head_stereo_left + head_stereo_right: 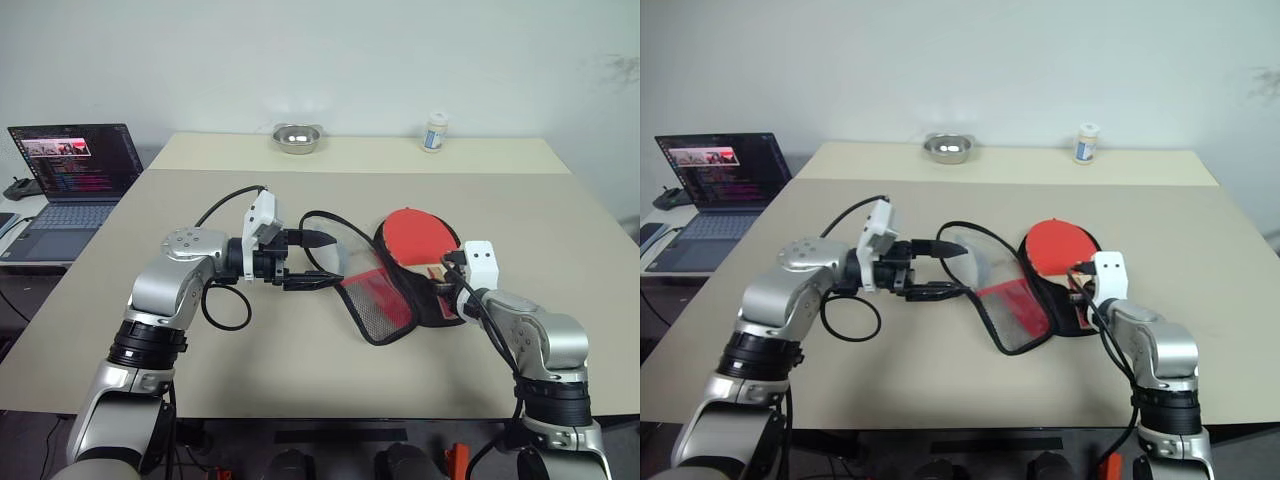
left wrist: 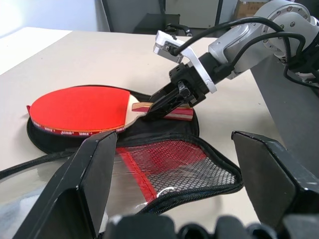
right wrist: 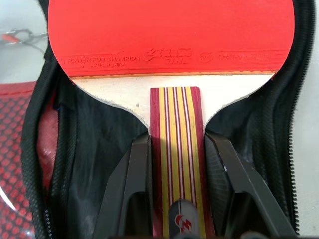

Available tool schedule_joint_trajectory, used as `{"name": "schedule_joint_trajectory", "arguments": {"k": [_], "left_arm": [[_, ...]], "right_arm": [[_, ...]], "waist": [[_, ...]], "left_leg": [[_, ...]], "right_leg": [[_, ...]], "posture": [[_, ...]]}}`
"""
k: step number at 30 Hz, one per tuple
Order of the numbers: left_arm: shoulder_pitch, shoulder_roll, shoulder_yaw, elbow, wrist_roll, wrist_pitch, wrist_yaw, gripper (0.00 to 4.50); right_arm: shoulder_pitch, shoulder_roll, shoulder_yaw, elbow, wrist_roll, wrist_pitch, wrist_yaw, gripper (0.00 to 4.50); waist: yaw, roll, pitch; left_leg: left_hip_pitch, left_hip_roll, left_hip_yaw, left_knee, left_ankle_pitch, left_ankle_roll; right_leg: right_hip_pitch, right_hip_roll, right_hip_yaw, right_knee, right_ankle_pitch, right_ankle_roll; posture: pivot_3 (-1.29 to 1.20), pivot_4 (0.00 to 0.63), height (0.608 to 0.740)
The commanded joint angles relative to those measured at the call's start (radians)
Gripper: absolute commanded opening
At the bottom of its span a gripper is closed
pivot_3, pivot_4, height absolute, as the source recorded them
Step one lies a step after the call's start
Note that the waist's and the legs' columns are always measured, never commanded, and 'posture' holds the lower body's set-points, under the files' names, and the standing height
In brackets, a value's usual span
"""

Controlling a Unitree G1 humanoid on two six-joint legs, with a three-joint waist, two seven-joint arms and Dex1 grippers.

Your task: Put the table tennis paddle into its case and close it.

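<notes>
Now | red-faced wooden-handled table tennis paddle (image 3: pixel 169 35) lies on unzipped black-and-red fabric case (image 2: pixel 164 164) | right tool (image 3: pixel 175 164) grips handle | left tool (image 1: pixel 305 262) agape, empty | zipping remains.

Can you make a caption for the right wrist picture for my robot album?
The right pincer grips the paddle by its striped handle, over the open black case.
</notes>
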Motion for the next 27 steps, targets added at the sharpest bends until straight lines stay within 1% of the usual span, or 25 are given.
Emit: {"name": "schedule_joint_trajectory", "arguments": {"k": [1,3,4,5,10,12,14,16,19,22,25,27], "left_arm": [[-0.005,0.013,0.015,-0.037,-0.007,-0.007,-0.005,4.00],[0.000,0.015,0.017,-0.040,-0.008,-0.005,-0.005,4.00],[0.004,0.017,0.017,-0.042,-0.008,-0.007,-0.006,4.00],[0.009,0.021,0.017,-0.043,-0.006,-0.011,-0.008,4.00],[0.031,0.045,0.023,-0.038,0.003,-0.012,-0.004,4.00],[0.047,0.063,0.024,-0.038,0.008,0.001,0.002,4.00],[0.071,0.091,0.021,-0.035,0.026,-0.001,0.000,4.00],[0.092,0.114,0.021,-0.036,0.034,-0.002,0.001,4.00],[0.109,0.118,0.034,-0.026,0.022,0.011,0.011,4.00],[0.111,0.109,0.021,0.012,0.041,-0.004,0.012,4.00],[0.098,0.091,-0.018,0.072,0.089,-0.021,0.023,3.40],[0.084,0.073,-0.050,0.110,0.119,-0.027,0.024,2.79]], "right_arm": [[-0.016,0.032,-0.038,-0.012,0.011,-0.011,-0.022,1.05],[-0.021,0.044,-0.055,-0.016,0.011,-0.016,-0.036,1.77],[-0.022,0.047,-0.059,-0.019,0.015,-0.013,-0.035,1.97],[-0.018,0.045,-0.054,-0.023,0.014,-0.010,-0.032,2.28],[0.011,0.032,-0.046,-0.073,0.015,0.001,-0.023,4.03],[0.021,0.007,-0.037,-0.158,0.059,0.037,0.026,4.46],[0.026,-0.046,-0.045,-0.268,0.125,0.074,0.099,4.46],[0.033,-0.123,-0.078,-0.365,0.213,0.109,0.193,4.46],[0.050,-0.294,-0.151,-0.478,0.343,0.114,0.358,4.46],[0.059,-0.421,-0.244,-0.521,0.464,0.110,0.483,4.46],[0.073,-0.524,-0.317,-0.550,0.578,0.108,0.571,4.50],[0.094,-0.573,-0.343,-0.560,0.624,0.105,0.594,4.50]], "waist": [[0.000,0.000,0.000],[0.000,0.000,0.000],[0.000,0.000,0.000],[0.000,0.000,0.000],[0.000,0.000,0.000],[0.000,0.000,0.000],[-0.001,0.000,0.000],[-0.001,0.000,0.000],[0.001,0.000,0.000],[0.005,-0.001,0.001],[0.006,-0.001,0.001],[0.008,-0.002,0.001]], "left_leg": [[0.000,0.000,0.000,0.000,0.000,0.000],[0.000,0.000,0.000,0.000,0.000,0.000],[0.000,0.000,0.000,0.000,0.000,0.000],[0.000,0.000,0.000,0.000,0.000,0.000],[0.000,0.000,0.000,0.000,0.000,0.000],[0.000,0.000,0.000,0.000,0.000,0.000],[0.000,0.000,0.000,0.000,0.000,0.000],[0.000,0.000,0.000,0.000,0.000,0.000],[0.000,0.000,-0.001,0.000,0.000,0.000],[0.000,0.000,-0.003,0.000,0.000,0.000],[0.000,0.001,-0.003,0.000,0.000,0.000],[0.000,0.001,-0.003,0.000,0.000,0.000]], "right_leg": [[0.000,0.000,0.000,0.000,0.000,0.000],[0.000,0.000,0.000,0.000,0.000,0.000],[0.000,0.000,0.000,0.000,0.000,0.000],[0.000,0.000,0.000,0.000,0.000,0.000],[0.000,0.000,0.000,0.000,0.000,0.000],[0.000,0.000,0.000,0.000,0.000,0.000],[0.000,0.000,0.000,0.000,0.000,0.000],[0.000,-0.001,0.000,-0.001,0.000,0.000],[0.001,-0.002,-0.002,-0.002,0.000,0.000],[0.002,-0.003,-0.003,-0.003,0.000,0.000],[0.002,-0.003,-0.003,-0.004,0.000,0.000],[0.003,-0.003,-0.003,-0.004,0.000,0.000]], "posture": [[0.00,0.150,0.740],[0.00,0.150,0.740],[0.00,0.150,0.740],[0.00,0.150,0.740],[0.00,0.150,0.740],[0.00,0.150,0.740],[0.00,0.150,0.740],[0.00,0.150,0.740],[0.00,0.150,0.740],[0.00,0.150,0.740],[0.00,0.150,0.740],[0.00,0.150,0.740]]}}
